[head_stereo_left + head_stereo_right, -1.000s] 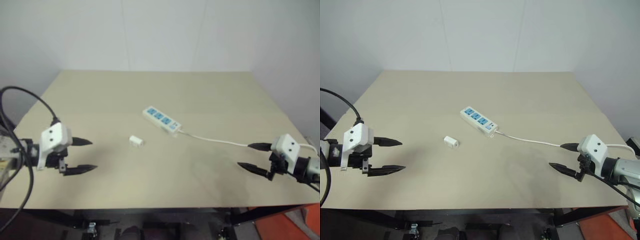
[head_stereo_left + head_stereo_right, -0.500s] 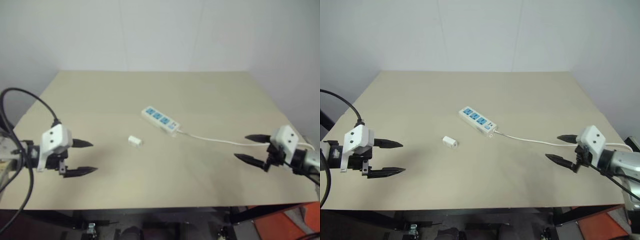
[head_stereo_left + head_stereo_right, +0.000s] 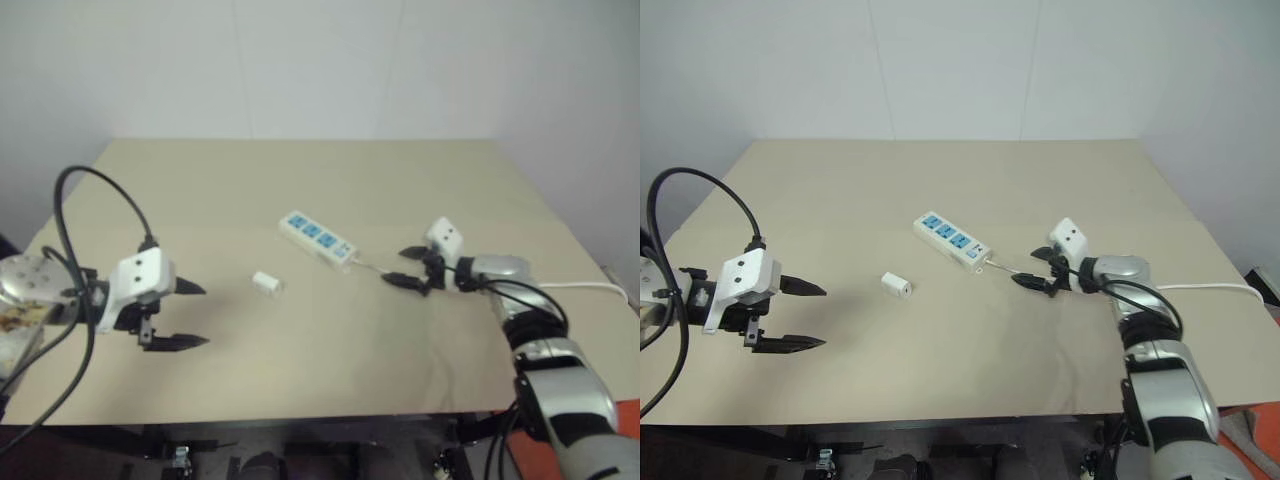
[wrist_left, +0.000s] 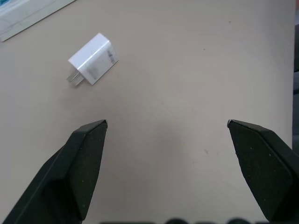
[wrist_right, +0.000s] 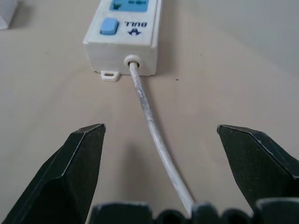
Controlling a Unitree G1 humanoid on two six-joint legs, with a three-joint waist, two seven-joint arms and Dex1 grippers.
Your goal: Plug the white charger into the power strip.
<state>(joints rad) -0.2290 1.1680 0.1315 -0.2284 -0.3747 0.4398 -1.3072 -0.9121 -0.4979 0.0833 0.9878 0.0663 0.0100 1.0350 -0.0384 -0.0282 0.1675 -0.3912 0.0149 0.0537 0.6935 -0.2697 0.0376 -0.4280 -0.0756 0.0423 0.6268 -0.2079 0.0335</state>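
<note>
White charger [image 3: 896, 285] lies on its side on our beige table [image 3: 940, 180], just ahead of our left gripper [image 3: 805, 315], jaws wide and empty. Power strip [image 3: 952, 239] sits mid-table; our right gripper [image 3: 1032, 266], also wide, straddles its cable [image 5: 149, 121]. Plain white wall [image 3: 940, 70] behind.

white charger [image 3: 266, 283] – beside power strip [image 3: 318, 238]
</note>
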